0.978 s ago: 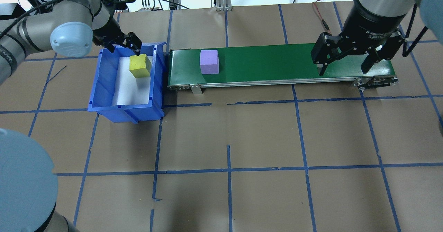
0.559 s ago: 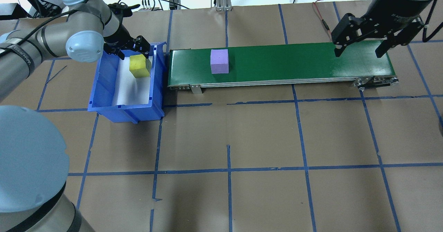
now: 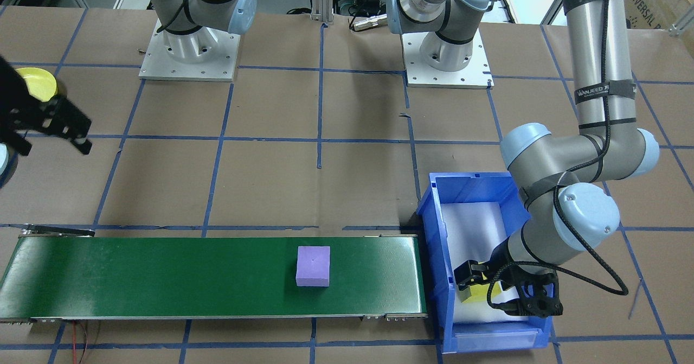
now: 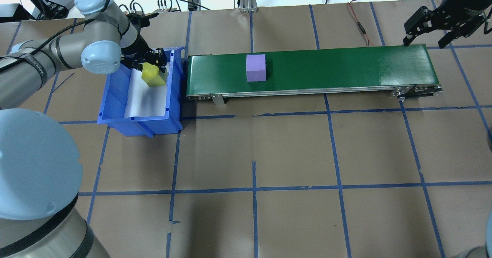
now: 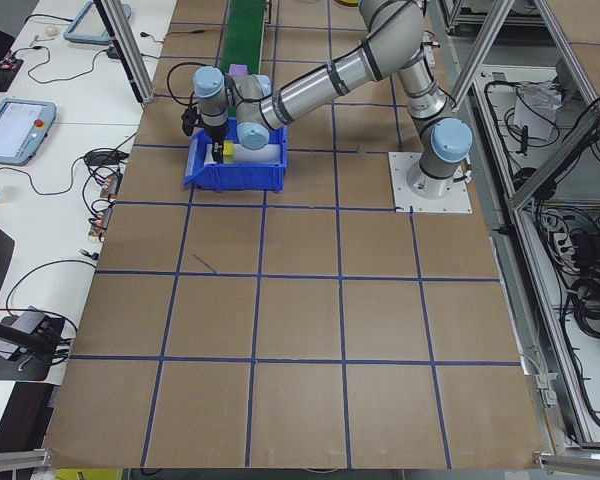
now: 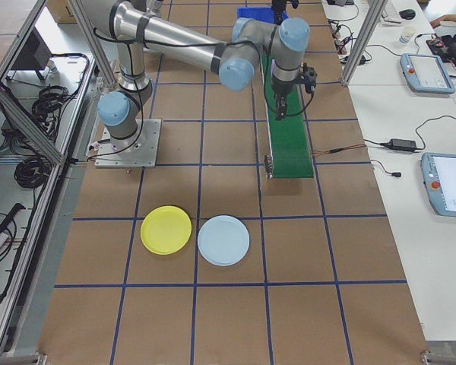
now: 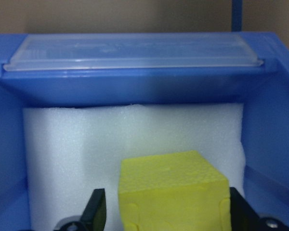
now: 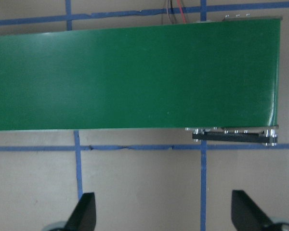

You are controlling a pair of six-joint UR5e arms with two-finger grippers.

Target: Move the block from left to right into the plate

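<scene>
My left gripper is straddling the yellow block inside the blue bin, jaws wide; my right gripper, spread empty, is hanging upper right overhead. Only the side view is showing the yellow plate whole, lower left

A robotics lab: taped grid table, aluminium framing, teach pendants

Even, bright light; soft shadows
</scene>
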